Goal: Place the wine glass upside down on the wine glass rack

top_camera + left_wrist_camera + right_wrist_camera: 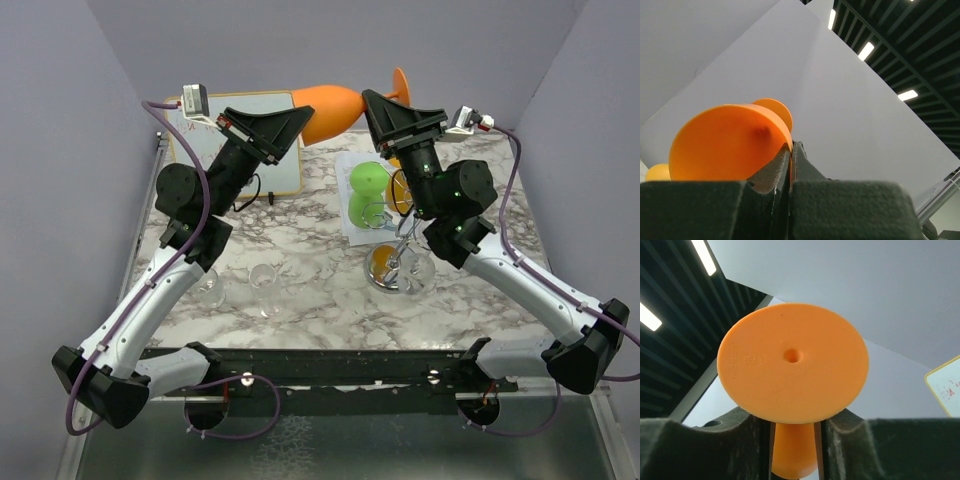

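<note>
The orange wine glass (330,108) hangs on its side in the air at the back of the table, bowl to the left and foot to the right. My left gripper (300,118) is shut on the bowl's rim (730,145), which is pinched between the fingers (790,150). My right gripper (375,100) is closing on the stem near the bowl's base, with the pads on both sides of the stem (793,445). The wine glass rack (395,272), chrome with a mirrored disc base, stands below the right arm, partly hidden by it.
A green glass (365,190) hangs at the rack, over a white sheet (348,215). Two clear glasses (210,290) (264,282) stand at the front left. A whiteboard (240,135) lies at the back left. Grey walls close in three sides.
</note>
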Motion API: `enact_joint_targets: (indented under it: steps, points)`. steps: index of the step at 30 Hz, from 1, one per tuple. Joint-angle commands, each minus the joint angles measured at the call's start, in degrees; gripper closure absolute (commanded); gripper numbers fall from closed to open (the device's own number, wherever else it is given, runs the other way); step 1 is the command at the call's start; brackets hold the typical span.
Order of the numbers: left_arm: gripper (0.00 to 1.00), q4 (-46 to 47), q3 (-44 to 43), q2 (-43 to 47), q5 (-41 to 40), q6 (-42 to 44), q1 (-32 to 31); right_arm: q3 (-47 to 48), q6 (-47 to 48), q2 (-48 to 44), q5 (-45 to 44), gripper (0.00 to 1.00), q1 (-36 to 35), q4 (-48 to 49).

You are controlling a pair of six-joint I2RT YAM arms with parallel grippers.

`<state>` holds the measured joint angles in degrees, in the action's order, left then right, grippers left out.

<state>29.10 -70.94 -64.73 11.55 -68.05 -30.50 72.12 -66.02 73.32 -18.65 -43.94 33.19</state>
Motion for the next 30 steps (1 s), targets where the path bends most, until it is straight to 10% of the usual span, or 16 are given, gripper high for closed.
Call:
enact_joint_targets:
  steps: [1, 7, 14, 22, 30]
  points:
    - [1.0, 2.2, 1.1, 1.8, 1.0, 0.7, -0.2, 1.4, 0.4, 0.4, -0.1, 0.67, -0.4, 0.5]
    - [0.86, 2.0, 2.1, 2.3, 1.2, 1.9, -0.3, 1.6, 3.5, -0.1, 0.9, 0.99, -0.4, 1.3]
    - [0.51, -3.9, 3.6, 4.1, 0.2, 5.5, -0.3, 0.7, 11.7, -2.4, 1.3, 0.99, -0.4, 3.0]
    - [0.19, -33.0, -0.7, 9.0, -11.2, 17.8, -0.2, 2.5, 31.9, -3.7, 14.2, 0.99, -0.4, 0.8]
    - [0.05, -48.4, -7.4, 16.0, -20.5, 32.6, -0.2, 6.5, 49.0, -1.5, 32.4, 0.99, -0.4, -5.7]
